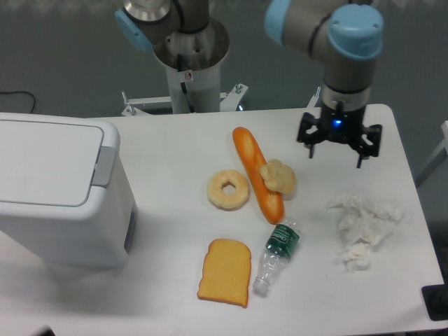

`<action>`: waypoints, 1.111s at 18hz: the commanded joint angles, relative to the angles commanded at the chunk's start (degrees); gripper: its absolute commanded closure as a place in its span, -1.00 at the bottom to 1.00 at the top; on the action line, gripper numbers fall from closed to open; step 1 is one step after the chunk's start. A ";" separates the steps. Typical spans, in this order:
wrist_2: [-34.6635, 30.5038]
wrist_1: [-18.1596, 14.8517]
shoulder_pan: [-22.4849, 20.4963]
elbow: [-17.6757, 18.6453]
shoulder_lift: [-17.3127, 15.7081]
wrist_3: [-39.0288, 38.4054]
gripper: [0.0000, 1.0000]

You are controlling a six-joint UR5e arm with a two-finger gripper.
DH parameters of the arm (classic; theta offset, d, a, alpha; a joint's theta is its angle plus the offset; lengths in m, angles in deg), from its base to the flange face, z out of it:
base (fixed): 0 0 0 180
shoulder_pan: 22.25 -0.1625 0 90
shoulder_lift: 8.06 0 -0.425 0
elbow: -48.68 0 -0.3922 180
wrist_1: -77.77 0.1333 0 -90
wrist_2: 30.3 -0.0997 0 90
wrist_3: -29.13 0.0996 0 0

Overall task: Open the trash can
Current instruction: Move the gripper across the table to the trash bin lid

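The trash can [59,203] is a large white rectangular bin standing at the table's left edge. Its flat white lid [45,161] lies shut, with a grey tab [105,165] on its right edge. My gripper [338,148] points down over the table's back right part, far to the right of the bin. Its black fingers stand spread apart and hold nothing.
A baguette [257,173], a bagel [228,190] and a small pastry [278,176] lie mid-table. A toast slice [225,272] and a plastic bottle [276,255] lie nearer the front. Crumpled white paper [364,224] lies at the right. The grey robot pedestal [190,63] stands behind.
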 joint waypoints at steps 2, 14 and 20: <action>0.09 0.09 2.46 -0.35 -1.41 -5.27 -0.69; 8.96 0.18 19.69 -2.55 -4.41 -29.37 1.00; 9.67 0.53 24.26 -3.51 -4.06 -32.89 1.00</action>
